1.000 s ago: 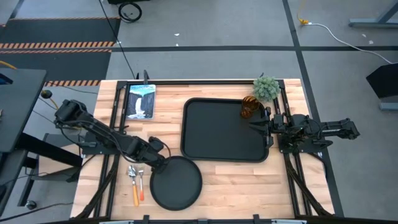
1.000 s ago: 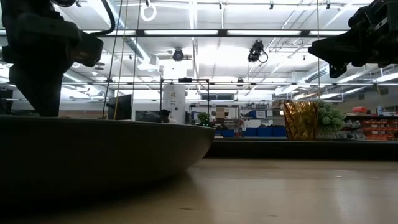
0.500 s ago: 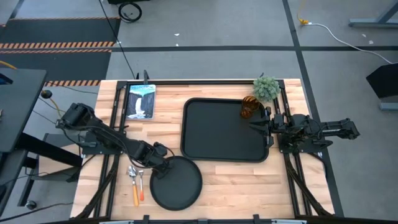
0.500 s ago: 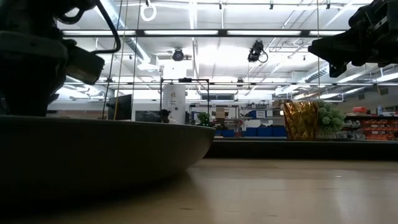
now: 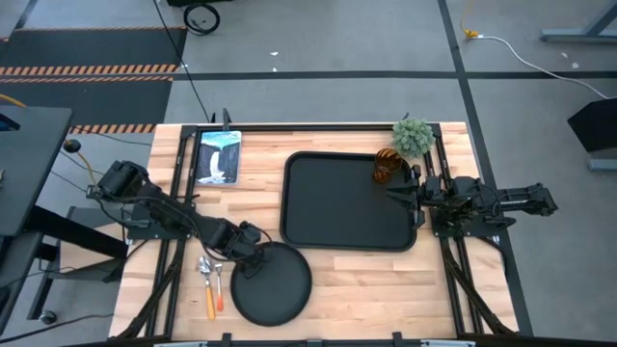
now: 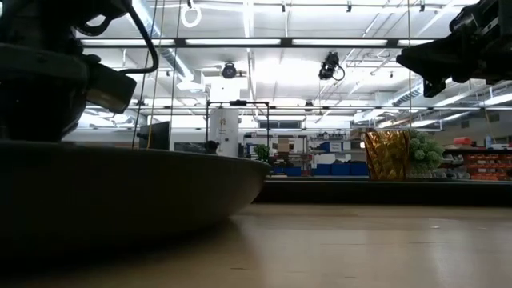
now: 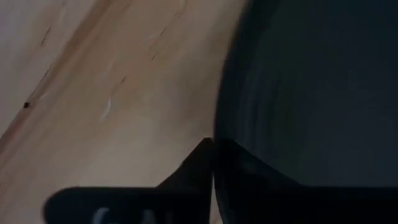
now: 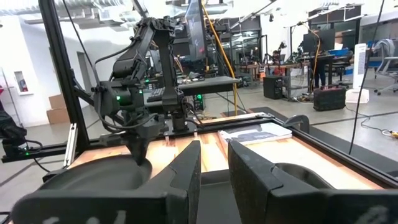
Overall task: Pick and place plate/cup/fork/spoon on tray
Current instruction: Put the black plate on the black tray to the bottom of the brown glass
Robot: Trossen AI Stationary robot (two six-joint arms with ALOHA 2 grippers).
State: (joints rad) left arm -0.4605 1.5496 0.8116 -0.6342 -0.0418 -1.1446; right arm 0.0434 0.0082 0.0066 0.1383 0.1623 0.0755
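The round black plate (image 5: 275, 287) lies on the wood near the table's front edge, with my left gripper (image 5: 244, 264) shut on its far-left rim. Just left of it, the fork (image 5: 206, 281) and the spoon (image 5: 219, 280) lie side by side, orange handles toward the near edge. The amber cup (image 5: 386, 169) stands upright in the far right corner of the black tray (image 5: 337, 207). My right gripper (image 5: 391, 196) hovers over the tray's right rim, open by a narrow gap (image 8: 214, 163), with nothing between its fingers. My left gripper pinches the plate's raised rim (image 7: 219, 155) at its far-left side. One finger (image 7: 189, 171) is outside the rim; the other is inside it. The fingers come down from above, slanting from the table's left. In the low view the plate (image 6: 120, 200) sits on the table.
A book with a waterfall on its cover lies at the far left of the table. A small green plant (image 5: 413, 137) stands at the far right corner beside the cup. Bare wood (image 5: 386, 289) runs along the front edge right of the plate.
My left gripper has come down and a little toward the near edge onto the plate's far-left rim and has taken hold of it. The plate has shifted slightly toward the table's left.
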